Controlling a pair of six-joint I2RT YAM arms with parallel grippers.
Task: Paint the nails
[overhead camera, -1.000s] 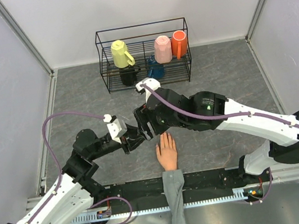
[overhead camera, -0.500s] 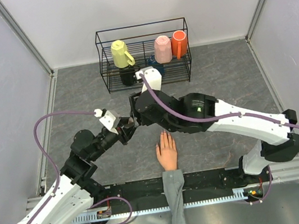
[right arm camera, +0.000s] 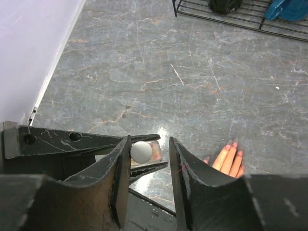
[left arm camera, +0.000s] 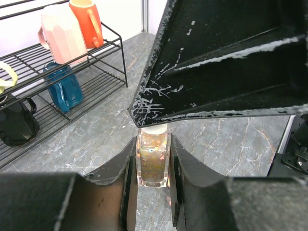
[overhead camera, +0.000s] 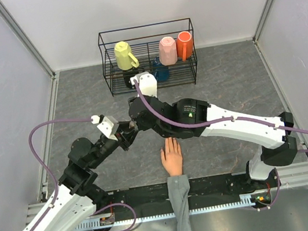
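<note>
The left gripper [left arm camera: 152,168] pinches the polish bottle [left arm camera: 152,155], yet its white cap [right arm camera: 141,152] sits at 9 o'clock within the spread right gripper [right arm camera: 148,147], risking a skewed grip.

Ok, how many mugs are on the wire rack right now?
5. On the rack's upper shelf: yellow mug at left, pink mug and orange mug at right. On the lower shelf: black mug under the yellow, blue mug beside it. None seems hidden.

nails [overhead camera: 171,140] too small from above, mannequin hand [right arm camera: 230,161] partly behind right hand [right arm camera: 149,142]
</note>
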